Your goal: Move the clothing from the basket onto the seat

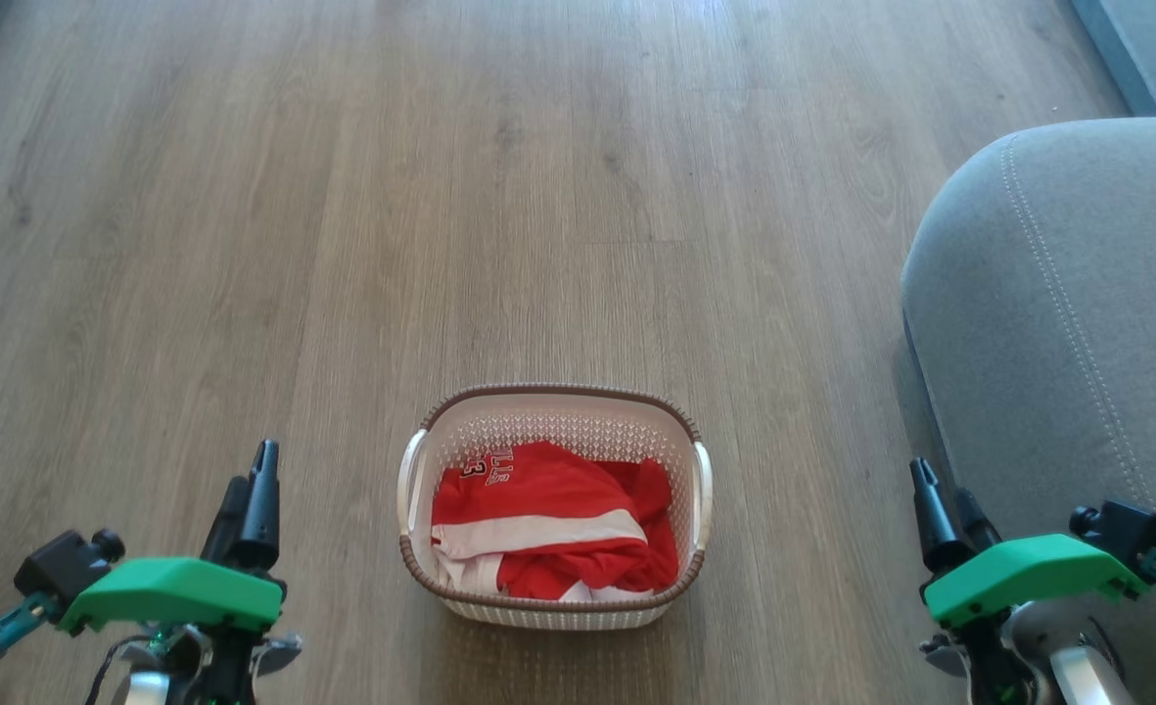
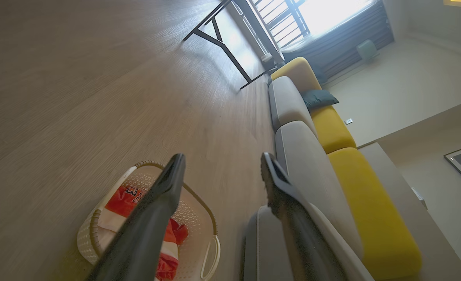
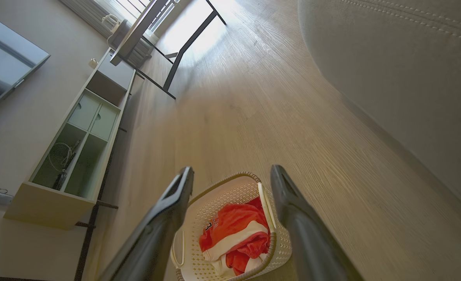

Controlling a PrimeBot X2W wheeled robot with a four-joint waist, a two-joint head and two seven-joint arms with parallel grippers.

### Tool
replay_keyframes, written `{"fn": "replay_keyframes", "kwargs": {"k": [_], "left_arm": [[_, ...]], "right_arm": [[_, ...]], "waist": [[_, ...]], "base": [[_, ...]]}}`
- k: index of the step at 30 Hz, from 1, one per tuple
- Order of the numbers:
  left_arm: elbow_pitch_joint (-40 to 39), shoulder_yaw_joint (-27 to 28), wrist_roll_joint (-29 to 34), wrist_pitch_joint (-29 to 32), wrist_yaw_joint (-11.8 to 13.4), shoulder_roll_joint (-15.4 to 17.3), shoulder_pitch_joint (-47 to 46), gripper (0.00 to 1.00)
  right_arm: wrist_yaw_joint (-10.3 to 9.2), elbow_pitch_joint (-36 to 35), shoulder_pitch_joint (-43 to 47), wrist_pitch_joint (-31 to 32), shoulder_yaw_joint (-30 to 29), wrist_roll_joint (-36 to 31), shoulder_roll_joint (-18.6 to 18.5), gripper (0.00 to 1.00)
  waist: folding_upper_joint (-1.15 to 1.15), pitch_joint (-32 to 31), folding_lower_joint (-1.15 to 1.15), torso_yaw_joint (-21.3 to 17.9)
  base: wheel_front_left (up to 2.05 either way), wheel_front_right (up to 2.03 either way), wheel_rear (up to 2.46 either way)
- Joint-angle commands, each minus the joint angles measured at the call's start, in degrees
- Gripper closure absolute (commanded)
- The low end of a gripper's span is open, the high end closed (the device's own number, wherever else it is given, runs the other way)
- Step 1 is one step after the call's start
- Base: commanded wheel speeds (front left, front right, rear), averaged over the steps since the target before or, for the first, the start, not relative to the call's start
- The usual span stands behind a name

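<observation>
On wood-plank floor (image 1: pixel 440 196) beside the grey seat (image 1: pixel 1077 294), the basket (image 1: pixel 578 426) holds the clothing (image 1: pixel 538 490); left and right jaws gape empty.

We had soft, even daylight over the pale wood-plank floor (image 1: pixel 578 196) from the head camera, all sharp, with a faint shadow before the cream-white perforated plastic basket (image 1: pixel 548 612). Both wrist views bowed and smeared at the edges. The barred sunlit window (image 2: pixel 324 11) blew out white.

Green-shrouded left tool (image 1: pixel 251 472), dark fingers (image 1: pixel 262 509)
</observation>
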Motion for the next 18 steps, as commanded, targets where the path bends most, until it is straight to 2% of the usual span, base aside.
{"fn": "replay_keyframes", "kwargs": {"k": [1, 18], "left_arm": [[-2.3, 0.7, 1.8, -0.9, -0.2, 1.3, -3.0, 0.0], [-3.9, -0.9, 13.2, -3.5, -0.3, 2.9, -2.9, 0.0]], "right_arm": [[0.19, -1.8, -3.2, -0.8, 0.9, -2.0, -1.1, 0.0], [0.24, -1.2, -4.1, -3.5, 3.9, -13.4, -2.1, 0.0]], "waist": [[0.0, 0.0, 0.0, -0.1], [0.0, 0.3, 0.0, -0.3]], "base": [[0.0, 0.0, 0.0], [0.0, 0.0, 0.0]]}}
